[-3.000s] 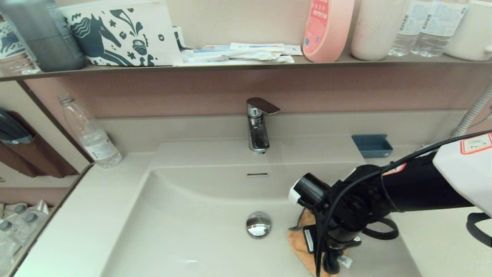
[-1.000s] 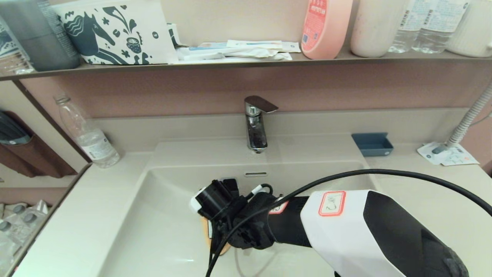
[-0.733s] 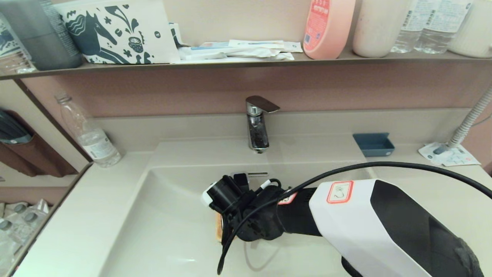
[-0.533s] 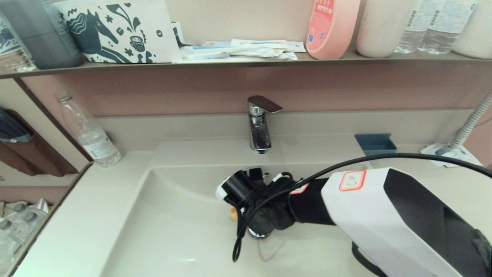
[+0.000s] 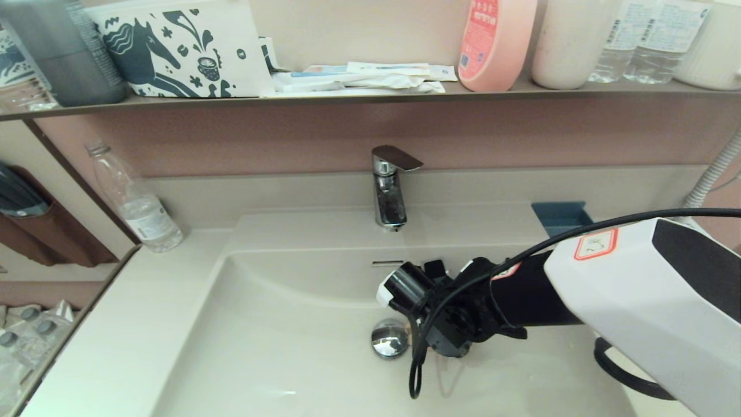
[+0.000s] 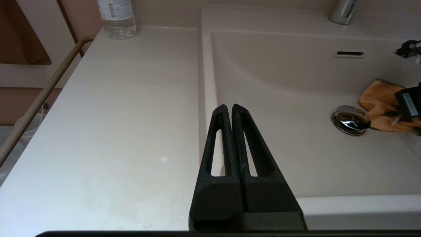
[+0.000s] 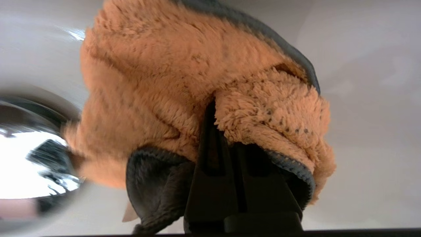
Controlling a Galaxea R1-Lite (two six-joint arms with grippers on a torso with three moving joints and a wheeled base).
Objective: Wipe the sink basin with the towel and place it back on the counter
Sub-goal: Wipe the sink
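The towel [image 6: 378,98], orange-tan and fuzzy with a dark grey edge, lies bunched on the floor of the sink basin [image 5: 278,347], just right of the chrome drain plug [image 5: 389,339]. My right gripper [image 7: 223,131] is shut on the towel [image 7: 184,85], its fingers buried in the folds and pressing it to the basin floor. In the head view my right wrist [image 5: 451,327] hides the cloth. My left gripper [image 6: 229,107] is shut and empty, low over the counter [image 6: 115,115] beside the basin's left rim.
The faucet [image 5: 388,191] and overflow slot [image 5: 388,263] are behind the wrist. A water bottle [image 5: 136,202] stands at the counter's back left, a blue tray [image 5: 560,215] at the back right. The shelf [image 5: 347,98] above holds bottles and papers. A cable loop [image 5: 417,370] hangs over the basin.
My right arm has swept the towel rightwards across the basin floor, from left of the middle over the drain to its right side. The drain plug shows again.
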